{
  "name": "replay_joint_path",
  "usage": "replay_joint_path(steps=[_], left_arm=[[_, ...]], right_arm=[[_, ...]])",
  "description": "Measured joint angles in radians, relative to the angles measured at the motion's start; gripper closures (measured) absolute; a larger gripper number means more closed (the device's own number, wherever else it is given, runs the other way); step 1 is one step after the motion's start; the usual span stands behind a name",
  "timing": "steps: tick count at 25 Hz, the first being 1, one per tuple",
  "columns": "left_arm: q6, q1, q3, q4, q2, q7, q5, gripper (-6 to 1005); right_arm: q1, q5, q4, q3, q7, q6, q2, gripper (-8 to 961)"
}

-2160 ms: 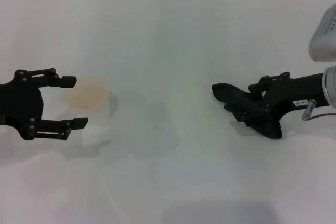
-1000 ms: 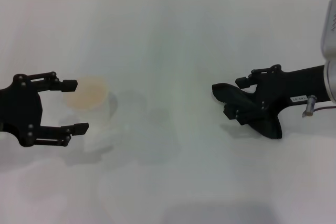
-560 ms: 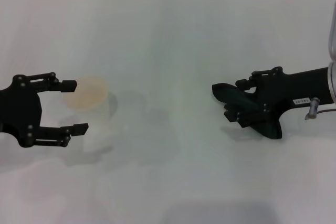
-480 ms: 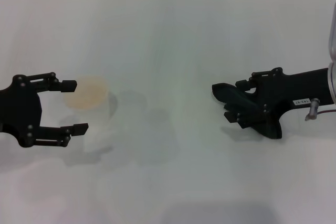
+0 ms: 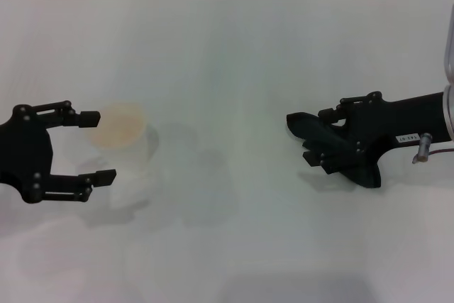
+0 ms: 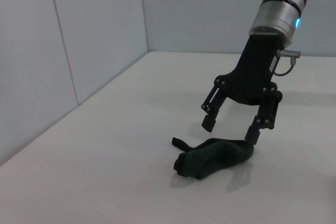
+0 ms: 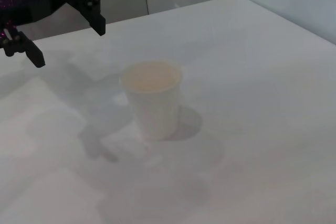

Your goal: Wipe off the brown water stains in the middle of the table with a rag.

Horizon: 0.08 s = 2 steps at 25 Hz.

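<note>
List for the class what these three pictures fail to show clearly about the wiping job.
- Brown stains: none can be made out on the table in any view.
- Rag: in the head view the right gripper covers most of it.
- Cup: how full it is cannot be told.
- Left gripper: its arm is cut off by the head view's edge.

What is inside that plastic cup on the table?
The cup stands upright on the white table, and a pale orange-brown liquid shows at its mouth. How deep it goes cannot be seen. The left tool is open beside it, not touching.
</note>
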Motion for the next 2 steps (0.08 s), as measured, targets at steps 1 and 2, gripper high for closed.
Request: replay_joint_path(steps=[1,2], left_arm=[[0.000,0.001,0.000,0.001,0.000,0.000,0.000,138],[0.000,0.001,0.001,0.001,0.000,0.000,0.000,138]], right_arm=[[0.000,0.000,0.000,0.000,0.000,0.000,0.000,154],[0.000,0.000,0.000,0.000,0.000,0.000,0.000,154]])
